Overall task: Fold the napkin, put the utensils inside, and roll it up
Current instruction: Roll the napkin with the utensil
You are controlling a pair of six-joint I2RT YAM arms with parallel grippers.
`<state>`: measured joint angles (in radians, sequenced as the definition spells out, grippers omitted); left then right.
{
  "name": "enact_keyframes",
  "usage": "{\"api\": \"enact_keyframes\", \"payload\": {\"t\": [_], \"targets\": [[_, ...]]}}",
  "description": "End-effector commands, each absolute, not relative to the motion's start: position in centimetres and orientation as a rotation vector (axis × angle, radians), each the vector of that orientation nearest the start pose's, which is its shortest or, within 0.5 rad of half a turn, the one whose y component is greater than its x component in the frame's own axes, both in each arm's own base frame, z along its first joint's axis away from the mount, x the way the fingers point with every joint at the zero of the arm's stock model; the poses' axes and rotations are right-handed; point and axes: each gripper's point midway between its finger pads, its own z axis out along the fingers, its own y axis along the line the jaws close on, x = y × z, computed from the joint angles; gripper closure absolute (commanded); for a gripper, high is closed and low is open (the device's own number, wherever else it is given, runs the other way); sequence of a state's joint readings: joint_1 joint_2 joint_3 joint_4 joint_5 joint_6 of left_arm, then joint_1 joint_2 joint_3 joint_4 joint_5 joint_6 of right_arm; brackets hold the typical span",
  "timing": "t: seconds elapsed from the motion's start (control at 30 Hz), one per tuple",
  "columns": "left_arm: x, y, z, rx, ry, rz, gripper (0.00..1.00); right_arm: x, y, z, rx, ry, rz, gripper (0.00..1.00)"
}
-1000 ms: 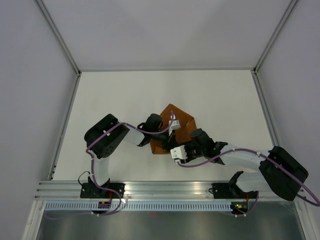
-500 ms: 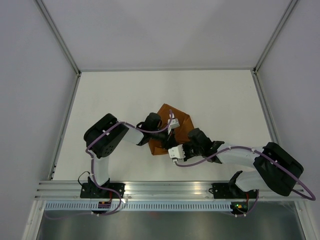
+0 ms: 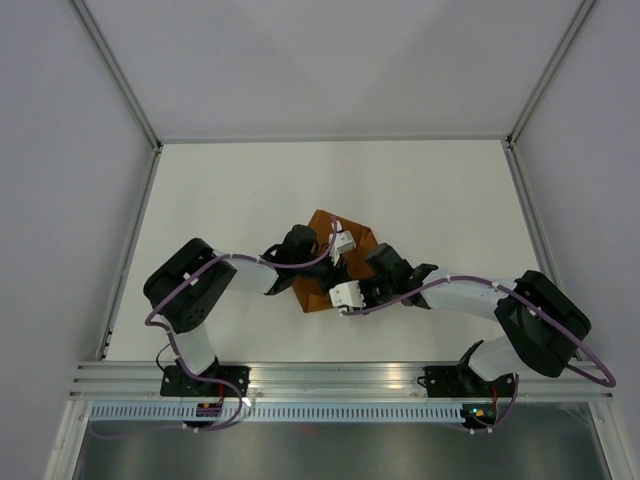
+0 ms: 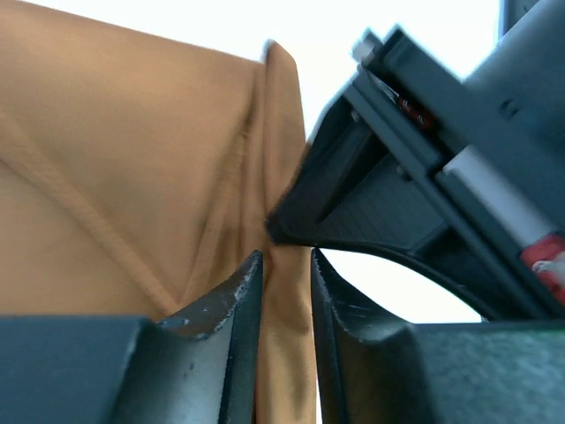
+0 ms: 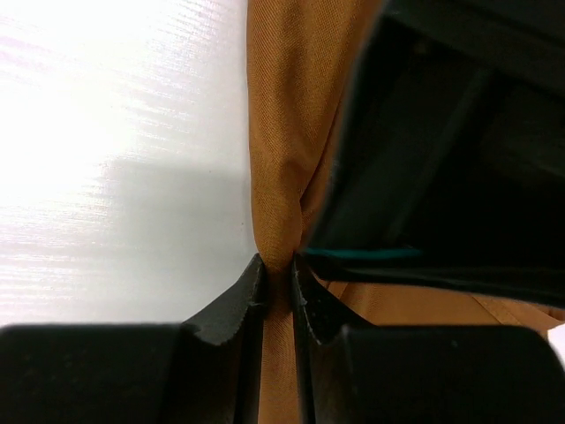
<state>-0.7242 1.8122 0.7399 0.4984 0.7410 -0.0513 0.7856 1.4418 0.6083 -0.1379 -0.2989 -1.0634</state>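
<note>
The top camera looked steeply down from behind the arm bases (image 3: 205, 383) over the whole table (image 3: 420, 190). Each wrist camera looked along its own fingers (image 4: 221, 353), very close, sharing one napkin (image 4: 132, 177) ridge.

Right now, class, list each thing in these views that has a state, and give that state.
napkin, folded over and creased, pinched by the right gripper.
left gripper, opening around a napkin fold.
right gripper, shut on a napkin fold.
</note>
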Motion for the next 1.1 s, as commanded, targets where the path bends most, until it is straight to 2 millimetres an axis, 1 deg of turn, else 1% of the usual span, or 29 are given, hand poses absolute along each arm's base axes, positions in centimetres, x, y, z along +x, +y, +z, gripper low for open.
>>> {"api": "enact_keyframes", "payload": {"t": [0.0,0.03,0.07,0.13,0.17,0.2,0.23,0.27,0.3,0.33,0.37,0.4,0.43,0.47,0.5,0.53,0.57,0.6,0.63,0.67,0.7,0.73,0.8,0.83,0.9,0.93,1.0,1.03,1.07], "targets": [[25.4,-35.4,7.1,1.059,1.813,-1.07,0.66,17.2,20.4,-1.5,-2.226,1.617,0.416,1.0],[25.8,-35.3,7.8,1.039,1.802,-1.045,0.66,17.0,20.3,-1.6,-2.234,1.635,0.432,1.0],[26.3,-35.0,7.9,1.015,1.812,-1.013,0.66,17.2,20.5,-1.3,-2.237,1.636,0.437,1.0],[28.2,-34.0,8.2,0.923,1.832,-0.889,0.66,16.5,20.0,-1.5,-2.271,1.675,0.482,1.0],[29.0,-33.2,8.7,0.866,1.841,-0.83,0.66,16.8,20.3,-1.0,-2.278,1.67,0.49,0.99],[30.3,-32.1,9.2,0.796,1.841,-0.744,0.66,16.2,19.7,-1.2,-2.317,1.696,0.519,1.0],[31.0,-31.2,9.7,0.724,1.84,-0.695,0.66,16.7,20.0,-0.7,-2.314,1.697,0.53,1.0],[31.5,-29.9,11.1,0.65,1.807,-0.643,0.65,16.6,20.1,-0.5,-2.32,1.701,0.557,1.0],[32.9,-28.0,11.7,0.547,1.8,-0.55,0.65,16.0,19.4,-0.8,-2.361,1.729,0.589,0.99],[32.8,-26.3,11.4,0.479,1.811,-0.494,0.64,16.6,19.8,-0.2,-2.358,1.728,0.595,0.99],[33.7,-24.5,14.0,0.371,1.746,-0.43,0.62,16.0,19.4,-0.1,-2.382,1.757,0.633,0.99],[33.7,-23.5,14.8,0.328,1.729,-0.404,0.61,16.0,19.3,-0.4,-2.407,1.769,0.659,1.0],[33.4,-22.6,15.1,0.304,1.717,-0.383,0.6,16.6,19.7,0.0,-2.405,1.768,0.666,1.0],[33.5,-21.5,15.9,0.265,1.697,-0.343,0.59,16.2,19.4,0.1,-2.423,1.796,0.702,0.99],[33.2,-20.6,18.1,0.221,1.649,-0.339,0.59,16.1,19.3,-0.4,-2.438,1.828,0.729,1.0],[32.9,-19.8,18.5,0.213,1.634,-0.319,0.59,16.8,19.8,-0.1,-2.433,1.828,0.733,1.0],[32.7,-19.1,19.1,0.197,1.619,-0.299,0.59,16.4,19.4,-0.6,-2.455,1.878,0.771,1.0],[32.2,-18.5,21.2,0.174,1.563,-0.309,0.59,16.5,19.6,-0.7,-2.453,1.897,0.799,1.0],[31.8,-17.9,21.3,0.185,1.554,-0.285,0.59,17.4,20.2,-0.3,-2.439,1.9,0.802,0.99],[31.5,-17.5,21.9,0.187,1.536,-0.277,0.59,17.0,19.9,-0.9,-2.457,1.954,0.846,1.0],[31.0,-17.2,23.2,0.184,1.497,-0.283,0.59,17.3,20.2,-0.9,-2.448,1.973,0.863,1.0],[30.7,-16.9,23.2,0.197,1.485,-0.272,0.6,18.4,20.8,-0.8,-2.428,1.979,0.858,0.99],[30.0,-17.2,24.1,0.252,1.435,-0.263,0.6,18.4,20.7,-1.6,-2.425,2.062,0.911,0.99],[29.4,-17.0,24.4,0.284,1.405,-0.235,0.6,19.7,21.5,-1.4,-2.398,2.068,0.911,1.0],[28.5,-17.6,24.9,0.317,1.362,-0.222,0.6,19.6,21.3,-2.3,-2.398,2.158,0.974,1.0],[28.2,-17.7,25.5,0.346,1.323,-0.19,0.6,20.6,21.9,-2.1,-2.38,2.155,0.977,1.0],[27.1,-19.1,25.8,0.408,1.286,-0.188,0.6,20.6,21.7,-3.0,-2.369,2.233,1.015,0.99],[26.8,-19.7,26.2,0.462,1.25,-0.15,0.6,21.4,22.1,-3.1,-2.363,2.228,1.001,0.99],[26.3,-21.1,25.6,0.521,1.25,-0.145,0.6,21.2,22.0,-3.7,-2.364,2.266,1.023,1.0]]}}
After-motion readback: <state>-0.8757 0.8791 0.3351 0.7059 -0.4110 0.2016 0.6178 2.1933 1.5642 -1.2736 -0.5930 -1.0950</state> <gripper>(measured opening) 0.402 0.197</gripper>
